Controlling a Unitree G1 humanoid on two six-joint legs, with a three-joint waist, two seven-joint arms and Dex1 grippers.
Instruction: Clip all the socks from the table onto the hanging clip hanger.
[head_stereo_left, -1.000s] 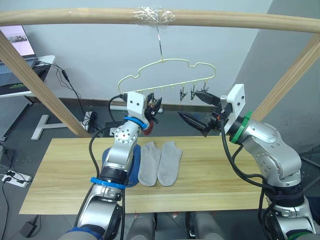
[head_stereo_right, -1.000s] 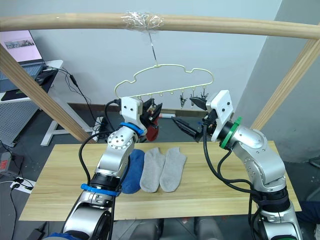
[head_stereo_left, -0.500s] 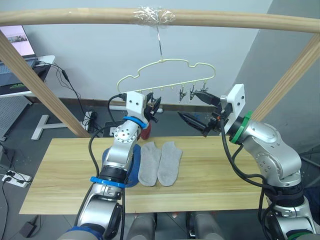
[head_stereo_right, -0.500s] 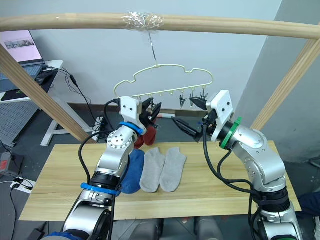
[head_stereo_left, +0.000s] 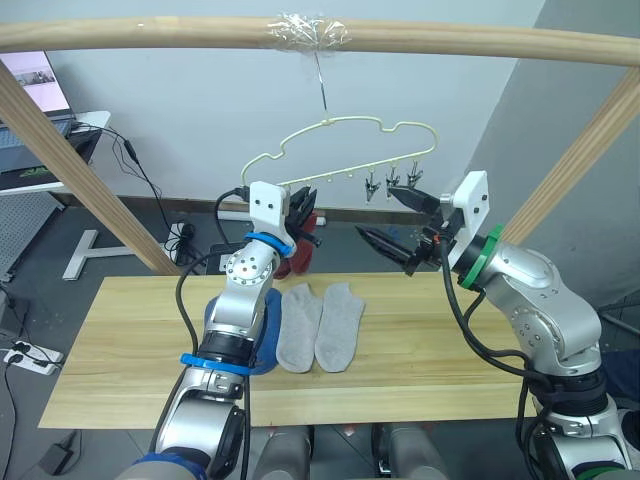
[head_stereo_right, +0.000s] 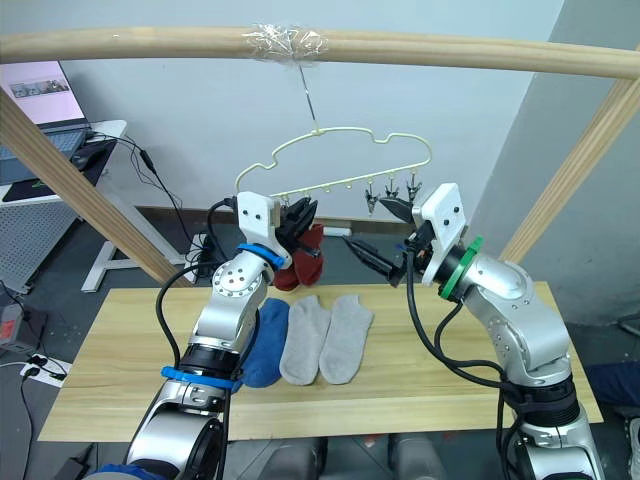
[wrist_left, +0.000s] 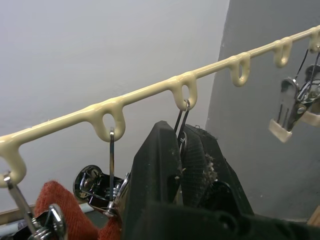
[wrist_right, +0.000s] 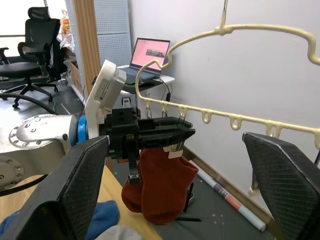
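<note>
A cream wire clip hanger (head_stereo_left: 340, 150) hangs by its hook from a wooden pole (head_stereo_left: 320, 35) above a light wood table (head_stereo_left: 420, 350). The left gripper (head_stereo_right: 296, 215) is raised to the hanger's bar, its jaws together, pinched on a metal clip (wrist_left: 181, 131). Two red socks (head_stereo_right: 303, 258) hang below the bar just beside that gripper, each held in a clip. The right gripper (head_stereo_left: 395, 222) hovers near the right end of the bar, close to three empty clips (head_stereo_left: 391, 182), its jaws wide apart and holding nothing. On the table lie a blue sock (head_stereo_right: 262, 343) and two grey socks (head_stereo_right: 325, 335), side by side and touching.
</note>
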